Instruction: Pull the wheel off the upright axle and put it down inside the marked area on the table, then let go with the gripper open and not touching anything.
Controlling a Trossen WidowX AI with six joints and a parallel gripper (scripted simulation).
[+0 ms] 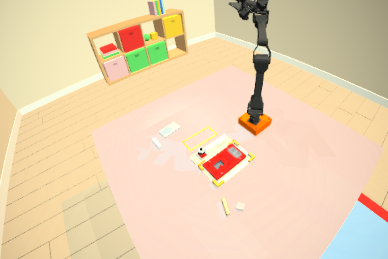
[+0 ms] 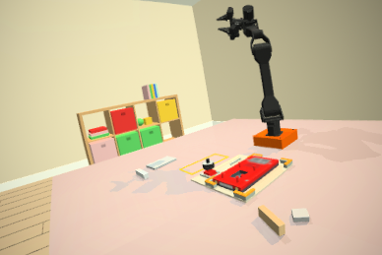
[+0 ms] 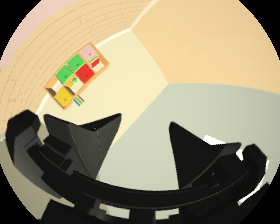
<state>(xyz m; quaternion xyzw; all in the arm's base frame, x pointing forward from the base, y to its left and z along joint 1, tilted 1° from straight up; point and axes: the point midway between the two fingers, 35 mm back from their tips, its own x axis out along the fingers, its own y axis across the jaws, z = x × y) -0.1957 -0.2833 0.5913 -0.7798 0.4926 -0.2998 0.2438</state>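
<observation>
The wheel point(image 1: 201, 150) point(image 2: 209, 165) is a small dark disc on the upright axle, which stands on a red base at the left corner of the pale board. The marked area is a yellow outline point(image 1: 195, 135) point(image 2: 196, 161) on the table just behind the wheel, with nothing in it. My gripper point(image 1: 230, 0) point(image 2: 219, 24) point(image 3: 146, 121) is open and empty. It is raised high above the table, far from the wheel, and points toward the wall and shelf side. The wheel is not in the wrist view.
A red block point(image 1: 225, 161) point(image 2: 247, 172) with pegs lies on the pale board between yellow corner pieces. A flat pale plate point(image 1: 169, 129) point(image 2: 161, 162) and a small white block point(image 1: 156, 143) point(image 2: 142, 174) lie left. A tan bar point(image 1: 225, 206) point(image 2: 271, 220) and a grey block point(image 1: 240, 206) point(image 2: 300, 215) lie in front.
</observation>
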